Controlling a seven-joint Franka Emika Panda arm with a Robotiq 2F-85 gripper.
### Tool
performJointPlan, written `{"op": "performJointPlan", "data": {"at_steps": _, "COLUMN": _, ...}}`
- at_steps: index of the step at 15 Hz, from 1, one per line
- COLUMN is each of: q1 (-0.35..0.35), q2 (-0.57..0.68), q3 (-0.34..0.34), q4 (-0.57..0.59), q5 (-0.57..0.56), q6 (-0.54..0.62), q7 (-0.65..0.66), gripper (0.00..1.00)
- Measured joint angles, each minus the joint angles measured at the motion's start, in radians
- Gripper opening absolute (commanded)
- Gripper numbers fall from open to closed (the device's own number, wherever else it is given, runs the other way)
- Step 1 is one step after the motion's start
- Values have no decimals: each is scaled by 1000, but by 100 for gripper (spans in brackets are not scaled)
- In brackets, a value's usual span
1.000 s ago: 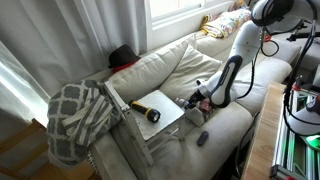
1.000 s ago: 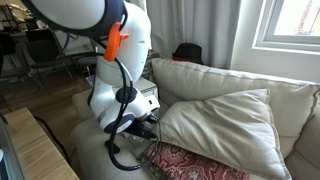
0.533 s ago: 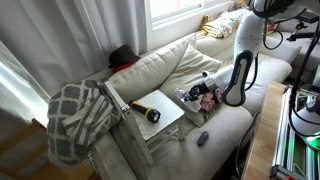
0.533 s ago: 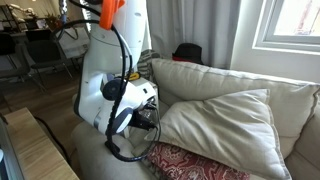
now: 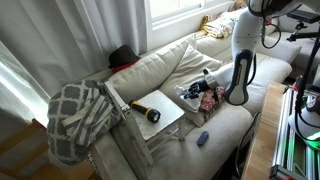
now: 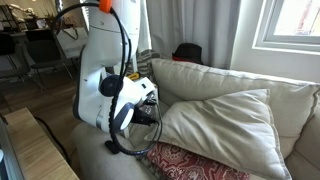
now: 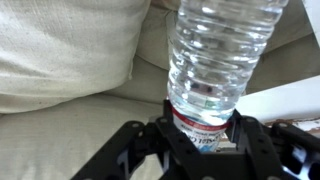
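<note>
1. The gripper (image 7: 200, 130) is clamped on a clear plastic bottle (image 7: 215, 55). Its dark fingers (image 7: 150, 140) press in from both sides at the red label. That is the labelled part of the bottle, next to the ribbed part.
2. In the wrist view the bottle lies across the jaws, crosswise to the gripper, with its ribbed part clear of the fingers.
3. In an exterior view the gripper (image 5: 200, 92) and bottle (image 5: 192, 94) sit low over the cushioned bench (image 5: 228, 125), just beside a red patterned pillow (image 5: 209, 100). I cannot tell whether the bottle touches the seat.
4. A cream cushion (image 7: 60, 45) lies just behind the bottle, and a small white chair (image 5: 160, 115) next to it carries a flashlight (image 5: 148, 112).
5. A checked blanket (image 5: 75, 115) hangs over the bench arm, well apart. A small dark object (image 5: 202, 138) lies near the front edge.
</note>
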Motion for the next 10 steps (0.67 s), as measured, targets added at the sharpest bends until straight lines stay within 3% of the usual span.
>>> {"op": "performJointPlan", "data": {"at_steps": 6, "q1": 82, "q2": -18, "q3": -52, "q4": 39, "q5": -52, "q6": 155, "q7": 44, "gripper": 24}}
{"op": "performJointPlan", "data": {"at_steps": 10, "q1": 12, "q2": -50, "q3": 9, "q4": 68, "q5": -163, "q6": 143, "q7": 30, "gripper": 24}}
